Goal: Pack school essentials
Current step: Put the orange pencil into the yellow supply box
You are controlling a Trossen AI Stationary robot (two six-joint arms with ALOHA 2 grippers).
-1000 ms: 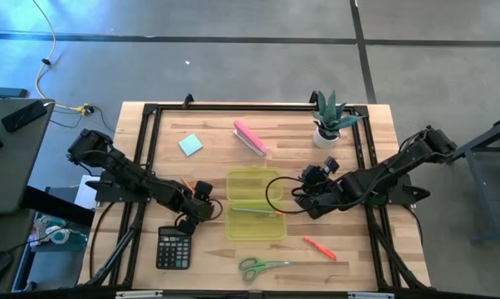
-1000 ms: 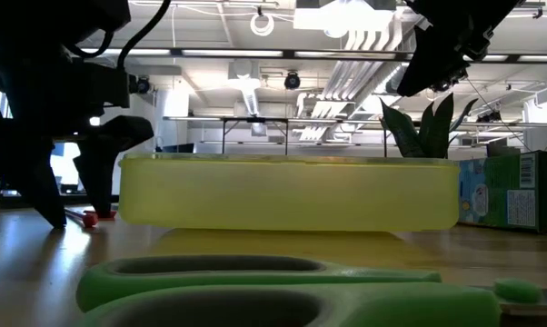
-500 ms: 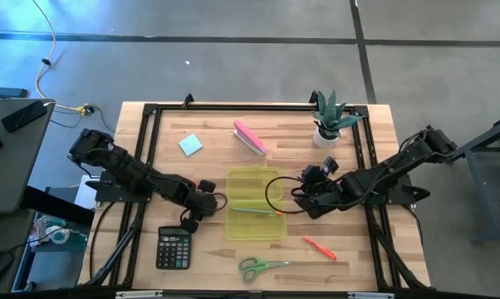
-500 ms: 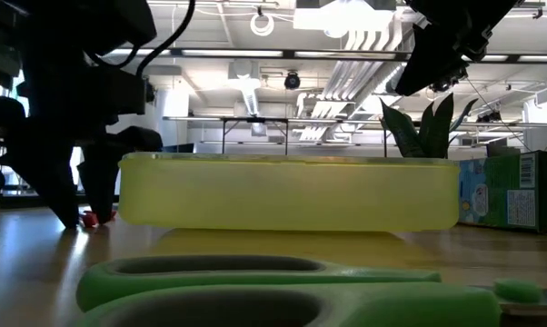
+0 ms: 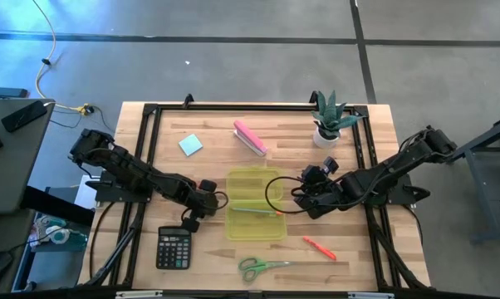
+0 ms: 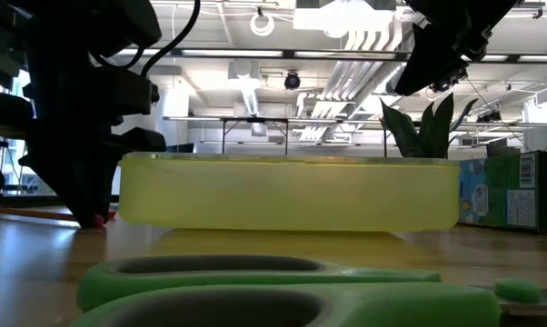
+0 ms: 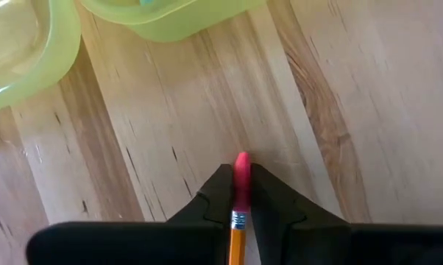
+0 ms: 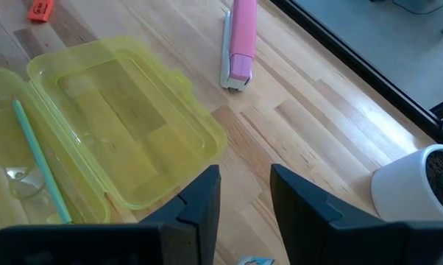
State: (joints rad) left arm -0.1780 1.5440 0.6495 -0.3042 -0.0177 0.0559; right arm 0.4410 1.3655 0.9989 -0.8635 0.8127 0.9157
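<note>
My left gripper [image 5: 198,205] [image 7: 241,193] is just left of the open yellow-green container [image 5: 254,204] [image 6: 287,191] and is shut on an orange pencil [image 7: 238,232]. My right gripper [image 5: 304,193] [image 8: 243,193] hovers open at the container's right side. A teal pen [image 5: 254,211] [image 8: 39,158] lies in the container. An orange-red pen [image 5: 319,247] and green-handled scissors [image 5: 262,267] [image 6: 255,291] lie flat on the table near its near edge. The light-blue note pad [image 5: 190,145] lies toward the far left. A green box with a barcode [image 6: 526,193] stands on the table. My left gripper pinches the orange pencil between its two fingers close to the pink eraser end [image 7: 241,163], which pokes out just past the fingertips. The fingers come slanting down from above. In the low view the eraser [image 6: 96,219] sits at table level; whether it is lifted I cannot tell.
A black calculator [image 5: 174,247] lies near the left gripper toward the near edge. A pink oblong block [image 5: 250,137] [image 8: 241,40] and a potted plant [image 5: 329,121] [image 6: 423,127] stand toward the far side. A black frame borders the table.
My left gripper has moved slightly toward the container and, in the low view, its two fingers have come together on the pencil's eraser end. My right arm has kept still.
</note>
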